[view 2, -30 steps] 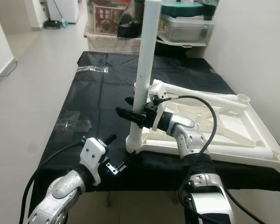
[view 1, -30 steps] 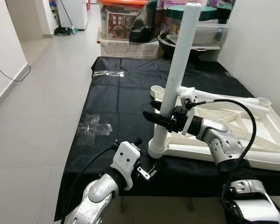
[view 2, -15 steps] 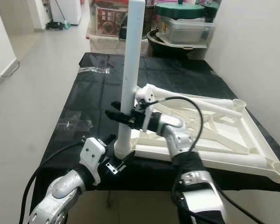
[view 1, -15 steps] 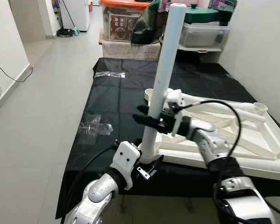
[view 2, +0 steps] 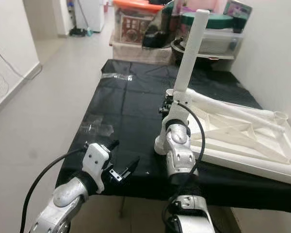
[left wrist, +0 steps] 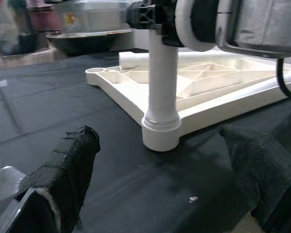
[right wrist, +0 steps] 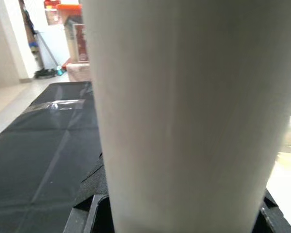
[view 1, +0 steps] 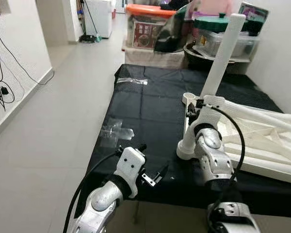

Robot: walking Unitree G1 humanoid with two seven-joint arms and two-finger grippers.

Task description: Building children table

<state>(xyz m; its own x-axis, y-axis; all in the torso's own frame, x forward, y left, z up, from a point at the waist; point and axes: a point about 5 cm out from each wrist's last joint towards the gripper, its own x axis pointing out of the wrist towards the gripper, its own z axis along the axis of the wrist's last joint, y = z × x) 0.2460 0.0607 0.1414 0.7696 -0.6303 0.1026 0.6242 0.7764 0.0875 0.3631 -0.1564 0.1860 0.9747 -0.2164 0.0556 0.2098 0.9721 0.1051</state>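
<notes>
White plastic tabletop [view 1: 262,141] lies upside down on a black sheet [view 1: 150,111] spread over a table, its ribbed underside facing up. A white leg [view 1: 218,63] stands in the near corner socket [view 1: 185,150] of the tabletop, tilted slightly away from upright, its top end level with the storage boxes [view 1: 218,36] stacked against the far wall. The right gripper [view 2: 168,108] is at the leg about a third of the way up, its black fingers on either side of the tube and closed against it; in the right wrist view the leg [right wrist: 189,116] sits right between the finger bases. The left gripper [view 1: 153,177] hovers low over the near edge of the sheet, just short of the socket, fingers [left wrist: 63,170] spread wide with nothing between them. Clear tape is stuck on the sheet's left edge, and more [view 1: 131,80] further back. Pale tiled floor [view 1: 53,121] runs off to the left
</notes>
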